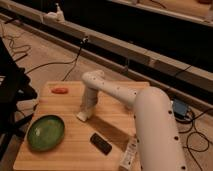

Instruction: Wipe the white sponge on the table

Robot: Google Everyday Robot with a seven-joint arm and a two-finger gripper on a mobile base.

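Observation:
The light wooden table (65,155) fills the lower half of the camera view. My white arm reaches from the lower right across it and bends down near the table's middle. The gripper (85,114) points down at the tabletop, left of centre. A small white block, the white sponge (82,117), lies right under the gripper's tip on the planks. The gripper touches or presses on it; the wrist hides most of it.
A green bowl (46,132) sits at the front left. A black slab (101,143) lies in front of the gripper, with a white bottle (129,154) on its side to the right. A small red object (60,90) rests at the back left. Cables run over the floor behind.

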